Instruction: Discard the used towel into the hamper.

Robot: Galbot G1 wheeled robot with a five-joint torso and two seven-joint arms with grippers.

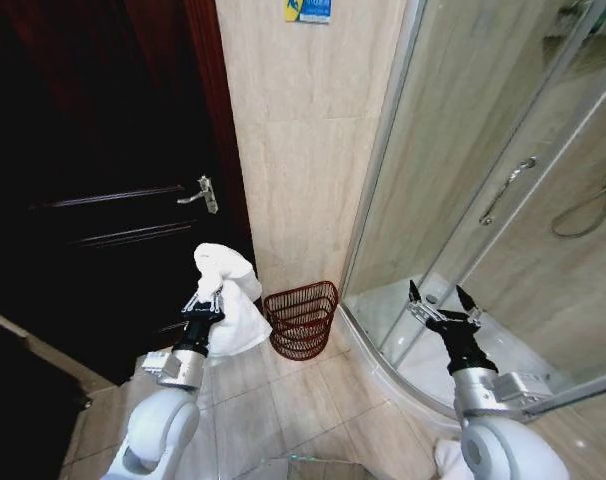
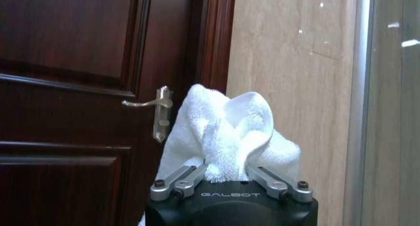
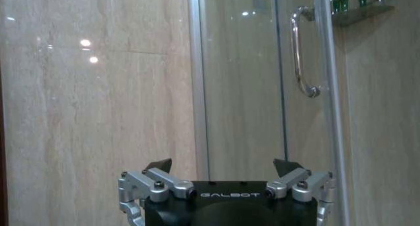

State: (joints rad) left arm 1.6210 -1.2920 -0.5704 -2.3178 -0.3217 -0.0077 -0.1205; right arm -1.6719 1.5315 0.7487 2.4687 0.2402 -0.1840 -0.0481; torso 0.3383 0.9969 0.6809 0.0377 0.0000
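A white towel (image 1: 228, 295) hangs bunched in my left gripper (image 1: 208, 297), which is shut on it in front of the dark door. In the left wrist view the towel (image 2: 226, 135) bulges out above the gripper (image 2: 226, 179) and drapes down one side. The hamper (image 1: 302, 319), a small reddish-brown wire basket, stands on the tiled floor against the beige wall, just right of the towel and lower. My right gripper (image 1: 442, 303) is held open and empty in front of the shower enclosure, and in the right wrist view the same gripper (image 3: 223, 169) faces the glass.
A dark wooden door (image 1: 103, 180) with a metal lever handle (image 1: 203, 193) fills the left. A curved glass shower enclosure (image 1: 483, 200) with a door handle (image 3: 302, 54) stands on the right. A beige tiled wall (image 1: 303, 150) lies between them, with tiled floor (image 1: 313, 410) in front.
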